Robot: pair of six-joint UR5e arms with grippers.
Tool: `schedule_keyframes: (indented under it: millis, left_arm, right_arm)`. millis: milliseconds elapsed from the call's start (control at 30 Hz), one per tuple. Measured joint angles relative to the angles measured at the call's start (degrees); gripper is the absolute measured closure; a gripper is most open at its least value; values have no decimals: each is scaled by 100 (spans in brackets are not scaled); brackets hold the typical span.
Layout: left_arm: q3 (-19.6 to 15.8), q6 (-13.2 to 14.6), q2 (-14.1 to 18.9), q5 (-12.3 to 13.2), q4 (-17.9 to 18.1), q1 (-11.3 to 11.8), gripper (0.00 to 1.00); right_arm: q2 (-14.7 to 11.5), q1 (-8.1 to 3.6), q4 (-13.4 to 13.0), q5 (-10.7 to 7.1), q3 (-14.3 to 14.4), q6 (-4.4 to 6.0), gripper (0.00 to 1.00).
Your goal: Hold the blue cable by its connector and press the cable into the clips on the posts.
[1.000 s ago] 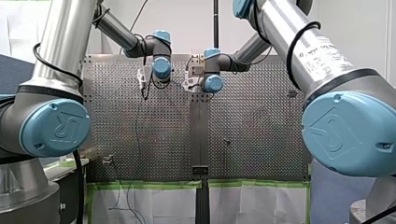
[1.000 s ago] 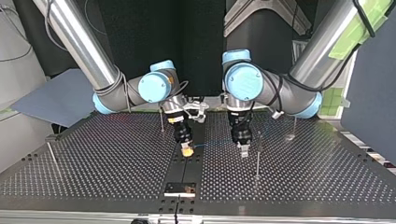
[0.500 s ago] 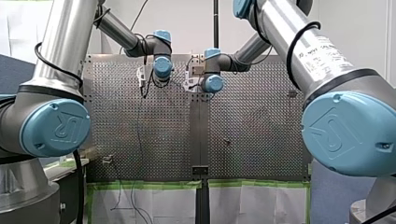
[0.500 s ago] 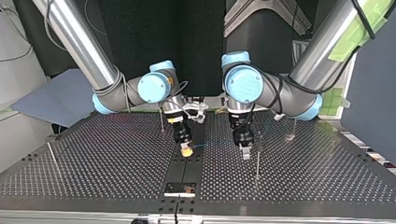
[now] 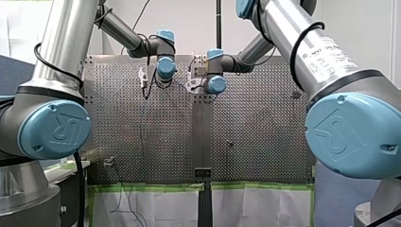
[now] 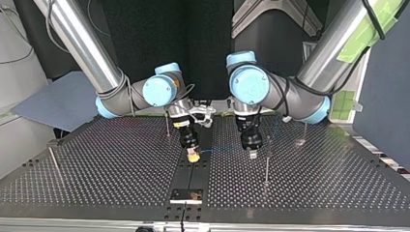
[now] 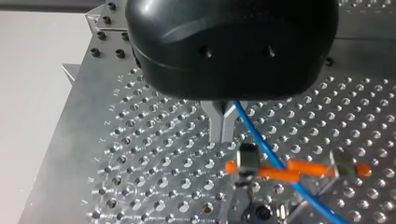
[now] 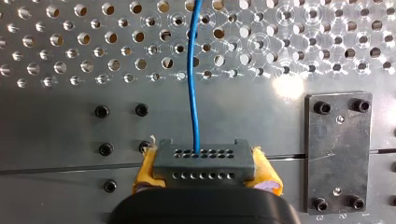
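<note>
The blue cable rises from a dark grey connector that my right gripper is shut on, between yellow pads. In the top view this gripper hangs just above the table's middle seam. From there the cable runs level to my left gripper. In the left wrist view, my left gripper's metal fingers stand together. The cable leaves beside their upper part. Whether it is pinched I cannot tell. A thin post stands right beside the left gripper.
More thin posts stand on the perforated table: one behind my right gripper, one at the top view's left edge, one at its right. A black plate lies on the seam near the front edge.
My left arm has shifted slightly toward the top view's left, and its gripper sits a little higher beside the post. The right gripper and the connector have stayed in place.
</note>
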Motion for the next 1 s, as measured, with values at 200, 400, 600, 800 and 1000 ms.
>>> schedule_keyframes:
  millis: [200,400,600,800,1000]
  left_arm:
    - [1,2,0,12,47,-31,100]
    - [-2,-117,-8,21,91,-126,100]
    - [-4,-410,-205,124,35,-207,100]
    - [-5,-444,-351,114,-25,-273,100]
    - [-44,-429,-610,4,5,-501,100]
  right_arm:
    - [0,-1,24,-7,1,6,100]
    - [0,-29,46,-5,84,74,100]
    - [0,-103,117,7,314,148,100]
    - [0,-209,126,47,631,146,100]
    - [-4,-319,117,116,939,97,100]
